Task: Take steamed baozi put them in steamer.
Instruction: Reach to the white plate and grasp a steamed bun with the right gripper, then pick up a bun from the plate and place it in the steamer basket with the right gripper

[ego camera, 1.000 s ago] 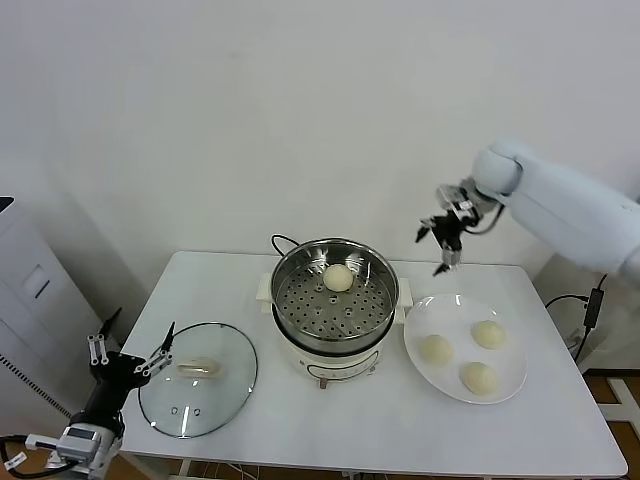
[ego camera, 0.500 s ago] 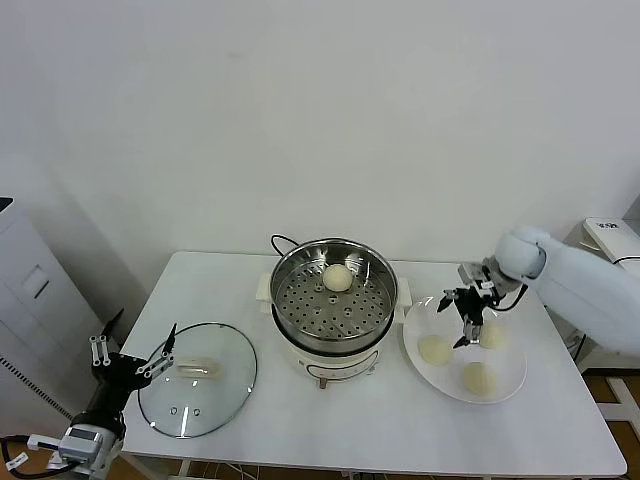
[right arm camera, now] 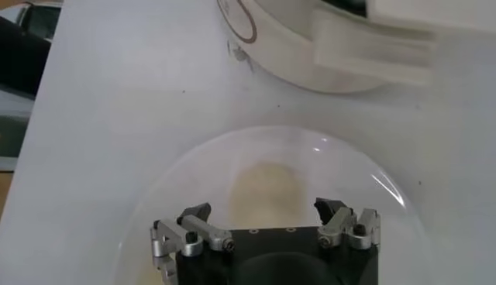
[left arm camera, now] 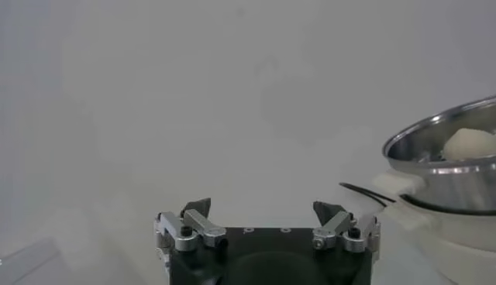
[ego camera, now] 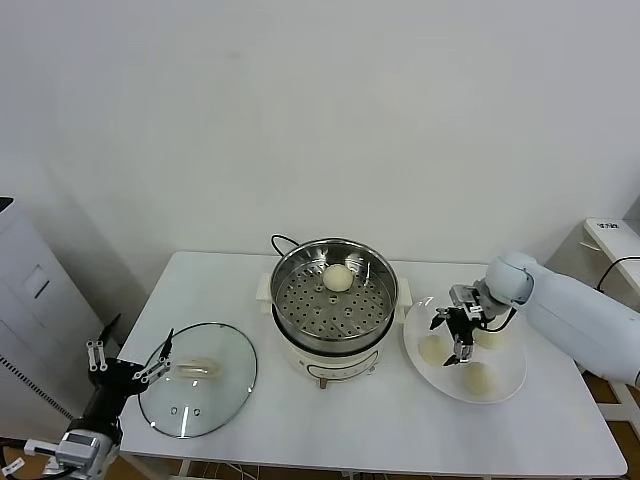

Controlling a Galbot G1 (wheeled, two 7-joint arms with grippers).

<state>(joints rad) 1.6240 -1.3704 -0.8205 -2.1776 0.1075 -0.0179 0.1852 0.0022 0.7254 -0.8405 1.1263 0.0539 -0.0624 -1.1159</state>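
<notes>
The steel steamer [ego camera: 335,295] stands mid-table on its cream pot and holds one baozi [ego camera: 338,277] at its far side. Three baozi lie on the white plate [ego camera: 510,385]: left [ego camera: 433,349], back [ego camera: 488,337], front [ego camera: 479,377]. My right gripper [ego camera: 451,337] is open just above the left one, which shows between the jaws in the right wrist view [right arm camera: 263,188]. My left gripper [ego camera: 130,362] is open and empty, parked off the table's front left corner. The left wrist view shows the steamer rim [left arm camera: 442,147] with the baozi [left arm camera: 470,144] in it.
The glass lid [ego camera: 197,378] with a cream handle lies flat on the table to the left of the steamer. The pot's side handle [right arm camera: 370,48] is close beyond the plate [right arm camera: 178,186] in the right wrist view. A grey cabinet [ego camera: 25,290] stands at far left.
My right gripper has come down from high behind the plate to just above the left baozi on the plate. The left arm has barely moved.
</notes>
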